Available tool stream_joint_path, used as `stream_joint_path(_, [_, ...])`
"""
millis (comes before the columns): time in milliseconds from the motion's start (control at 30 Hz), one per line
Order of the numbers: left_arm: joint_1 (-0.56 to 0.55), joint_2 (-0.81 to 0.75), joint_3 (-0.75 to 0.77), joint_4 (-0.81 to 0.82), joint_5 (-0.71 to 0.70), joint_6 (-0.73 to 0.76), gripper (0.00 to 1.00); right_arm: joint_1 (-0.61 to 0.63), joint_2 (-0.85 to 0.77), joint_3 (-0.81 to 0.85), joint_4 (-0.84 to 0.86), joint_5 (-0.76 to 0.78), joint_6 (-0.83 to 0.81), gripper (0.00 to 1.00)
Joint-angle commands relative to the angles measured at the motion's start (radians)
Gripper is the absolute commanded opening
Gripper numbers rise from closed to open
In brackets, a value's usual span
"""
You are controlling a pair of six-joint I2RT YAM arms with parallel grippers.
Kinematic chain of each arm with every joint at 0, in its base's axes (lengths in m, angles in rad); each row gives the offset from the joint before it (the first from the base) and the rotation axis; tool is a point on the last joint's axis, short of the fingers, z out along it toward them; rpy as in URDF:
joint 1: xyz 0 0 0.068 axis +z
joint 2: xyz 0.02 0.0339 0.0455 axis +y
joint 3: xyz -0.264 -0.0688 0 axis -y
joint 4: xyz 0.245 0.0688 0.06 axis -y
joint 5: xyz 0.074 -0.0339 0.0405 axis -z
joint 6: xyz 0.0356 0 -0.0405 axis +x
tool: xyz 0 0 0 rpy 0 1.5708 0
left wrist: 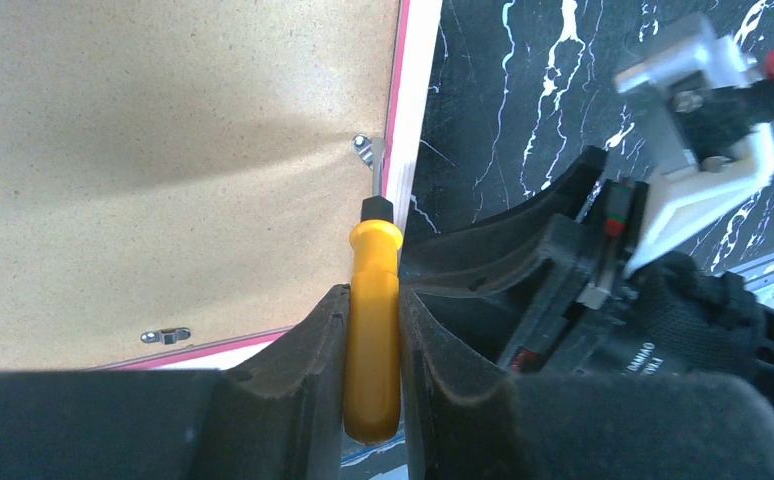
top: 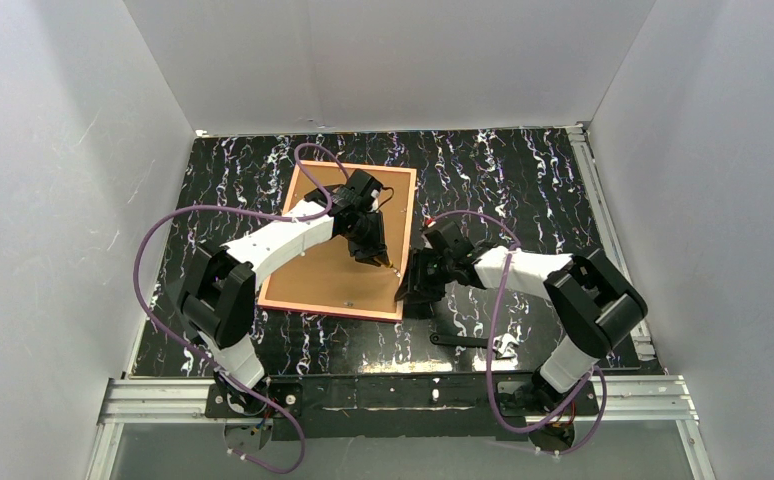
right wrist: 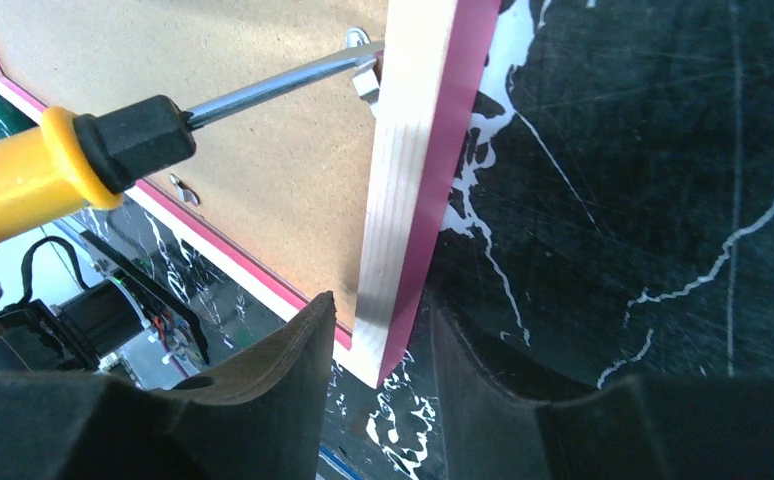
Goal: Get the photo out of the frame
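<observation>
Down at the near right, the right gripper [right wrist: 378, 320] has its two dark fingers either side of the frame [right wrist: 408, 150], right by the near right corner. It's closing on that side rail, pale wood on the inner finger, pink-red face on the outer one.

The frame lies face down on the black marbled table [top: 523, 180], a little left of centre and turned slightly askew. Its brown backing board [left wrist: 163, 150] faces up. The photo is hidden beneath that board.

Just beyond, the left gripper [left wrist: 373, 310] comes in over the board from the left side. Its fingers are squeezed tight on the yellow handle of a screwdriver [left wrist: 373, 260], which stands straight out between them, black collar and steel shaft pointing ahead.

Follow that shaft and the tip lands at a small metal tab [left wrist: 365, 150] fixed on the board, hard against the inside of the right rail. Tip and tab are touching, though whether the blade sits under the tab or only on top of it is hard to call from these angles.

A second tab [left wrist: 166, 336] sits along the near rail, well apart from the screwdriver, lying flat on the board.

Farther out, the two arms bend in from left and right, purple cables looping above them, with the white walls closing off the back.
</observation>
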Motion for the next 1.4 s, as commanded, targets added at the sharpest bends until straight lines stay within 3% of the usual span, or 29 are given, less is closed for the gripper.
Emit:
stream_joint_path(0, [-0.002,0.019,0.024,-0.072,0.033,-0.001,0.0,0.013,0.033,0.062,0.014,-0.009,0.0,0.46])
stream_joint_path(400, [-0.002,-0.016,-0.044,-0.137,0.103,-0.006,0.0,0.019,0.02,0.024,0.007,0.044,0.019,0.28])
stream_joint_path(633, [-0.002,-0.032,-0.009,-0.301,0.107,0.024,0.0,0.019,0.023,0.029,-0.002,0.057,0.024,0.26])
stream_joint_path(967, [0.001,-0.077,0.014,-0.34,0.089,0.051,0.0,0.019,0.019,0.023,-0.002,0.053,0.019,0.24])
stream_joint_path(1033, [0.002,-0.084,0.044,-0.348,0.108,0.052,0.0,0.019,-0.002,0.017,0.009,0.044,-0.002,0.3])
stream_joint_path(1200, [0.014,-0.103,0.097,-0.377,0.184,0.043,0.0,0.019,-0.114,0.047,-0.046,0.066,-0.179,0.56])
stream_joint_path(1367, [0.034,-0.136,0.11,-0.414,0.3,0.064,0.0,0.016,-0.224,0.079,-0.078,0.02,-0.369,0.65])
